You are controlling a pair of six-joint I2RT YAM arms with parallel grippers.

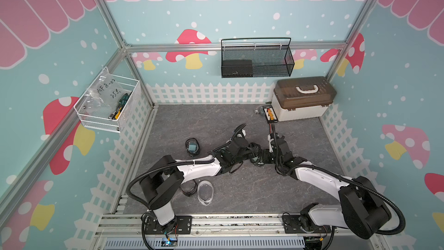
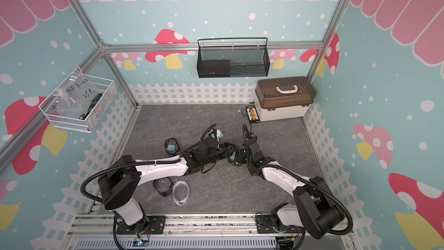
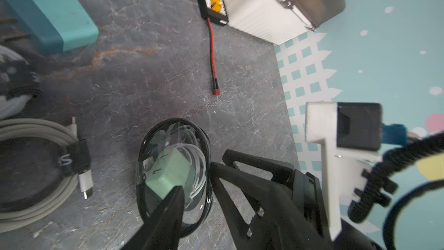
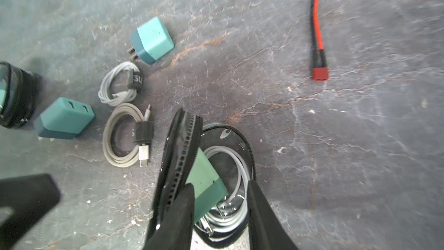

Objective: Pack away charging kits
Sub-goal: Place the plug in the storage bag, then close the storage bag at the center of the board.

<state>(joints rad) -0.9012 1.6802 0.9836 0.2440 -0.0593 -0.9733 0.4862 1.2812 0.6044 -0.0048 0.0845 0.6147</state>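
My right gripper point(image 4: 219, 186) straddles the open black-rimmed pouch point(image 4: 179, 145), apparently steadying it around the green charger point(image 4: 204, 171). Whether it is clamped I cannot tell. On the left gripper point(image 4: 26, 196), the jaws are open.

Grey marbled tabletop point(image 1: 182, 121) — beige box point(image 1: 300, 110) and connector board point(image 1: 270, 114) far right; black-rimmed pouches point(image 1: 192, 147), clear pouch point(image 1: 206, 192), teal chargers point(image 4: 152, 40), coiled cables point(image 4: 120, 84) loose.

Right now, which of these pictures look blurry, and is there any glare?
Left wrist view: the teal cube wall charger is out of focus. Right wrist view: a white glare spot sits on the black-rimmed clear oval pouch, and the picture's corners are smeared. Both top views: sharp and evenly lit.
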